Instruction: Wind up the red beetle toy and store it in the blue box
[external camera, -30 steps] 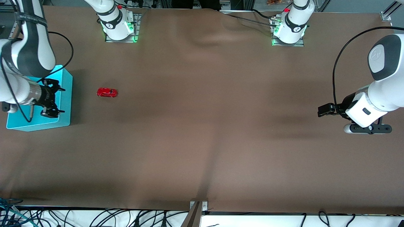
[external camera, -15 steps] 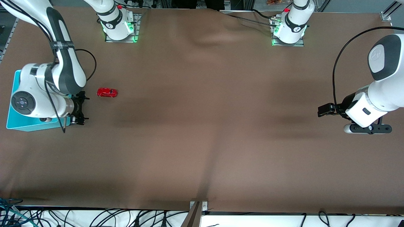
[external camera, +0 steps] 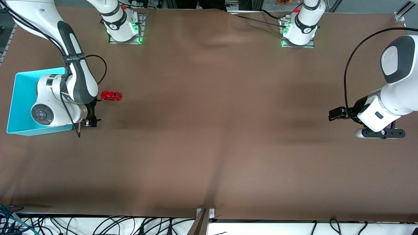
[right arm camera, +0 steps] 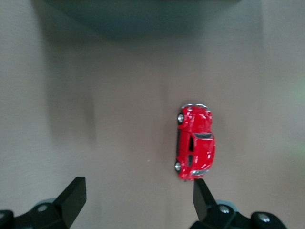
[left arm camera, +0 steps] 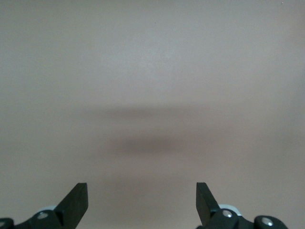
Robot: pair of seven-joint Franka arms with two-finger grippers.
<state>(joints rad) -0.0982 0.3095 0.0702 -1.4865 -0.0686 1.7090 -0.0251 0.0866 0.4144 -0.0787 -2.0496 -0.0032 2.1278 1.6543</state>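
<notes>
tiny glossy red beetle toy car (external camera: pixel 110 95) — on bench, right arm's end, beside light-blue plastic box (external camera: pixel 20 98) | right gripper (external camera: pixel 92 112) over bench beside car — jaws spread | left gripper (left arm camera: pixel 142 202) waits, jaws spread

Bare surface (external camera: pixel 209 130) lies all around the red beetle toy (external camera: pixel 110 95), except toward the blue box (external camera: pixel 19 98), where the spread right pincer (external camera: pixel 93 112) and its wrist crowd close.

High front camera facing the bases over the brown cloth-covered worktop (external camera: pixel 209 130), wrist cameras looking closely down, right wrist sharing the small glossy red beetle-shaped toy car (external camera: pixel 110 95) (right arm camera: pixel 195 142).
</notes>
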